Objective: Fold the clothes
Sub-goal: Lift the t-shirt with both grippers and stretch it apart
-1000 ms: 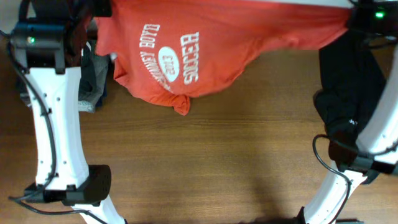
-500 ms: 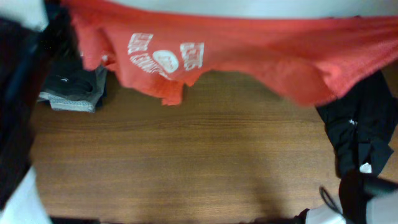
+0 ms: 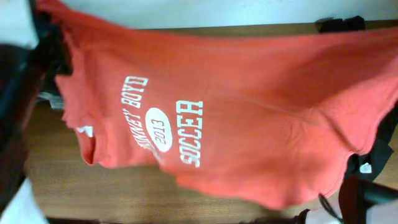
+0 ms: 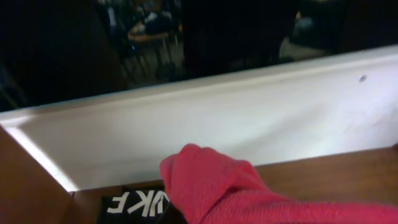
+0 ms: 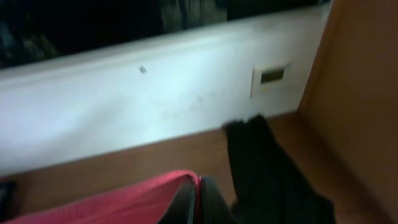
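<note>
The right gripper point(image 5: 200, 202) apparently pinches the T-shirt point(image 3: 261, 124); the left gripper holds it too.

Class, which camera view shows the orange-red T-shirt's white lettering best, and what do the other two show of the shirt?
The overhead view: the orange-red T-shirt is spread wide, so its white lettering and 2013 oval are readable. The left wrist view shows only a bunched fold; the right wrist view only a red edge, no print.

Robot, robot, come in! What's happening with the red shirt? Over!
Status: right fingers pinching red T-shirt; left fingers holding it too. T-shirt spread wide over table. Black garment at right edge, partly covered.
</note>
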Action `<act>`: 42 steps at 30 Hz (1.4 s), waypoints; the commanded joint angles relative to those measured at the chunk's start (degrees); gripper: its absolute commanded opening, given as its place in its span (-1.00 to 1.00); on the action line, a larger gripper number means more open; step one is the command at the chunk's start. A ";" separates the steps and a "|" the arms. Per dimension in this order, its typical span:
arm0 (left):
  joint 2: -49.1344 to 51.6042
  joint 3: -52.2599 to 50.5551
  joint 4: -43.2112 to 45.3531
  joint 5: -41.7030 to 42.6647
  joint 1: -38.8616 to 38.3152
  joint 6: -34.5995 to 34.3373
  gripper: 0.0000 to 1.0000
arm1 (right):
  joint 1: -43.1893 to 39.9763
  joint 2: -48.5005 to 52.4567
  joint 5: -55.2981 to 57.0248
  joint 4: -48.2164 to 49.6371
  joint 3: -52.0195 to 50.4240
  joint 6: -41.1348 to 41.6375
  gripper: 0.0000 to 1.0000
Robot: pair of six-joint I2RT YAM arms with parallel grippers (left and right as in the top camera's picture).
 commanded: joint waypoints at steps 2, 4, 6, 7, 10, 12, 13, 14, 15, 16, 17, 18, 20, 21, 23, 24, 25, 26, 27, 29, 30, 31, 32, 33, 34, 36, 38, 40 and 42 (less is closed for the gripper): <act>6.23 -0.22 3.56 -1.14 0.26 2.43 -0.99 | -0.33 5.38 0.74 1.42 -2.60 -0.68 -0.92; 9.60 -0.22 6.47 -1.11 0.26 4.57 -0.99 | 0.39 8.31 0.37 2.89 -3.54 -0.90 -0.92; 13.27 -0.22 10.38 -1.09 0.35 5.20 -0.99 | 1.42 11.54 0.31 5.25 -4.39 -0.85 -0.92; 15.19 -0.22 12.92 -1.03 0.59 5.20 -0.99 | 1.90 12.85 0.31 6.67 -4.63 -0.83 -0.92; 20.59 -0.22 23.21 0.39 1.68 5.18 -0.99 | 3.87 17.18 0.28 13.22 -4.79 -0.76 -0.92; 23.19 -0.22 29.44 2.38 2.43 5.16 -0.99 | 5.03 18.82 0.31 17.20 -4.79 -0.35 -0.92; 24.37 -0.22 32.74 3.69 2.80 5.14 -0.99 | 5.68 19.45 0.35 19.56 -4.79 -0.17 -0.92; 25.27 -0.22 35.85 4.81 3.08 5.11 -0.99 | 6.29 19.89 0.37 21.94 -4.79 0.09 -0.92; 25.77 -0.22 38.16 5.49 3.30 4.94 -0.99 | 6.73 19.93 0.35 23.91 -4.79 0.09 -0.92; 25.94 -0.22 39.89 5.66 3.30 4.94 -0.99 | 7.10 19.93 0.52 25.92 -4.79 0.09 -0.92; 25.94 -0.22 41.40 5.62 3.30 5.01 -0.99 | 7.50 19.85 0.55 28.00 -4.76 0.07 -0.92; 25.92 -0.20 42.80 5.64 3.28 5.14 -0.99 | 7.72 19.54 0.55 29.99 -4.76 0.07 -0.93; 25.59 0.04 43.71 5.66 3.28 5.22 -0.99 | 7.98 19.12 0.57 31.95 -4.76 0.07 -0.92; 25.49 0.17 43.43 5.66 3.28 5.22 -0.99 | 7.96 19.04 0.61 32.26 -4.76 0.02 -0.92; 25.40 0.17 41.83 5.64 3.28 5.57 -0.99 | 7.89 18.97 1.44 31.91 -4.76 -0.02 -0.92; 25.40 0.17 40.48 5.64 3.28 6.03 -0.99 | 7.91 18.99 1.42 31.26 -4.79 -0.22 -0.92; 25.40 0.15 38.80 5.64 3.30 6.27 -0.99 | 7.91 19.08 1.42 30.27 -4.79 -0.26 -0.92; 25.42 0.15 37.99 5.62 3.30 6.27 -0.99 | 7.91 19.19 1.42 29.77 -4.79 -0.44 -0.93; 25.42 0.09 36.94 5.62 3.30 6.27 -0.99 | 7.91 19.23 1.44 28.98 -4.92 -0.48 -0.92; 25.42 0.04 33.97 5.64 3.30 6.27 -1.00 | 7.91 19.32 1.42 27.52 -5.62 -0.63 -0.93; 25.42 0.04 32.00 5.62 3.30 6.27 -0.99 | 7.91 19.34 1.42 26.21 -5.97 -0.79 -0.92; 25.42 0.04 29.90 5.62 3.28 6.27 -0.99 | 7.91 19.34 1.40 24.94 -6.38 -1.40 -0.92; 25.42 0.04 27.65 5.62 3.28 6.27 -0.99 | 7.91 19.37 1.44 23.41 -6.97 -1.73 -0.92; 25.42 0.04 25.00 5.62 3.28 6.27 -0.99 | 7.91 19.39 1.44 21.99 -7.48 -1.73 -0.92; 25.42 0.04 22.43 5.62 3.30 6.27 -0.99 | 7.91 19.43 1.42 20.33 -8.11 -1.99 -0.93; 25.42 0.04 17.22 5.62 3.28 6.27 -0.99 | 7.91 19.43 1.62 17.62 -9.55 -2.14 -0.92; 25.42 0.04 12.76 5.62 3.28 6.27 -0.99 | 7.91 19.45 1.62 15.10 -10.69 -2.14 -0.92; 25.42 0.04 7.85 5.62 3.28 6.27 -0.99 | 7.89 19.45 1.64 12.59 -12.00 -2.14 -0.92; 25.42 0.04 3.52 5.62 3.28 6.27 -0.99 | 7.91 19.45 1.66 9.81 -12.66 -2.36 -0.92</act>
